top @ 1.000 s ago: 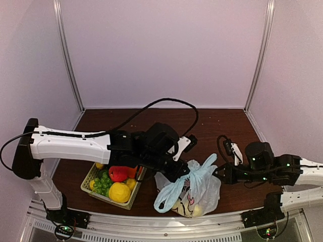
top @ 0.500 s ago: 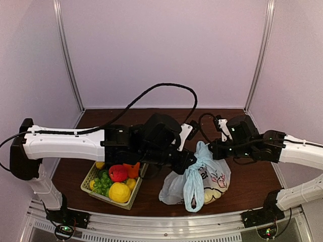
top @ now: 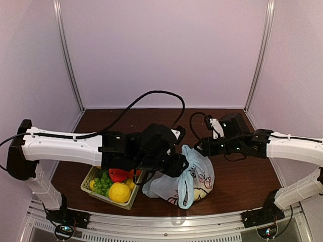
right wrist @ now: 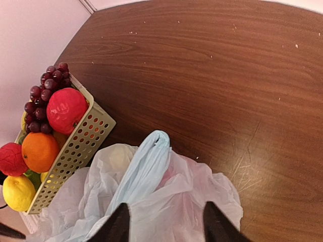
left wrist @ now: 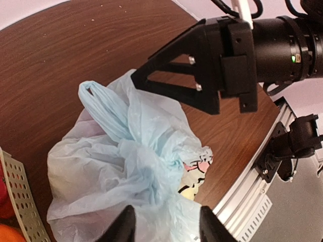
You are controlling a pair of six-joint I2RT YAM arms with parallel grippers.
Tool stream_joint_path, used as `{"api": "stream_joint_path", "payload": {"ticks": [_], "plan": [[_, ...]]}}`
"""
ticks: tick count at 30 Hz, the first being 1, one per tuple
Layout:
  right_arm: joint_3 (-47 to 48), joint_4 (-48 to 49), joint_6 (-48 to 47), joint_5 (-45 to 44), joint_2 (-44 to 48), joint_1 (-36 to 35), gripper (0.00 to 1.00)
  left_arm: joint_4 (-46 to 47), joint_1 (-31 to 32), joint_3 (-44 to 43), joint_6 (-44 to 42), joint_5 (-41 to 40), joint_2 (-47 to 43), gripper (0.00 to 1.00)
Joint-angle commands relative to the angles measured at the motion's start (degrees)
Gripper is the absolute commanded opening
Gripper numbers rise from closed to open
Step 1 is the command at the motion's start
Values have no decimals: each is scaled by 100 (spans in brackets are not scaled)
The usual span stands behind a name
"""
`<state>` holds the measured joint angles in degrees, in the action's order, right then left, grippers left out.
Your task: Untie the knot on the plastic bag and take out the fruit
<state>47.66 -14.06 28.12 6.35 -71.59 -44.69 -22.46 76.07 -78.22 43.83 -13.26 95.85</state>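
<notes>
The plastic bag (top: 177,182) is thin pale blue film, slumped on the brown table beside the basket. Its knot (left wrist: 151,169) is a bunched twist on top, with one handle loop (left wrist: 98,101) sticking out like an ear. A bit of yellow shows on the film beside the dark print. My left gripper (left wrist: 166,229) hangs open just over the knot, film lying between its tips. My right gripper (right wrist: 166,226) is open too, above the bag's far side, where a handle loop (right wrist: 151,154) sticks up. From above, the left gripper (top: 177,164) and right gripper (top: 198,147) flank the bag's top.
A perforated beige basket (top: 90,177) left of the bag holds a lemon (top: 119,192), green grapes (top: 103,182), red fruit (right wrist: 66,109) and an orange (right wrist: 40,151). The metal rail of the table's near edge (top: 202,216) runs close to the bag. A black cable (top: 151,94) arches over the left arm.
Both grippers have gone from shut to open and let go of the handles. The lifted bag has sunk and slumped leftward toward the basket. The right arm shifted toward the far wall and a little left.
</notes>
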Motion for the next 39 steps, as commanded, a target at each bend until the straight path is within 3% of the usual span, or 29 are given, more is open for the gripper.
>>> {"api": "stream_joint_path", "payload": {"ticks": [1,4,8,11,14,19,23,31,39], "plan": [[-24,-124,-64,85,397,41,64,40,-15,123,165,-273,-394,50],[-28,-498,-120,-65,738,41,75,44,-29,205,206,-245,-489,55],[-188,-889,-115,-72,1264,39,79,243,-99,403,241,49,-541,62],[-503,-758,68,226,1634,39,88,547,-260,514,369,371,-522,63],[-899,-249,428,571,1980,-32,90,819,-335,443,400,501,-415,65],[-1439,345,706,917,2130,-203,86,750,-352,216,312,582,-138,74],[-1616,543,686,1088,1970,-300,84,685,-438,65,285,666,69,75],[-1558,677,380,1258,1613,-410,80,550,-497,-92,324,643,280,65],[-1510,619,229,1209,1341,-418,59,534,-497,-282,358,797,557,47]]}}
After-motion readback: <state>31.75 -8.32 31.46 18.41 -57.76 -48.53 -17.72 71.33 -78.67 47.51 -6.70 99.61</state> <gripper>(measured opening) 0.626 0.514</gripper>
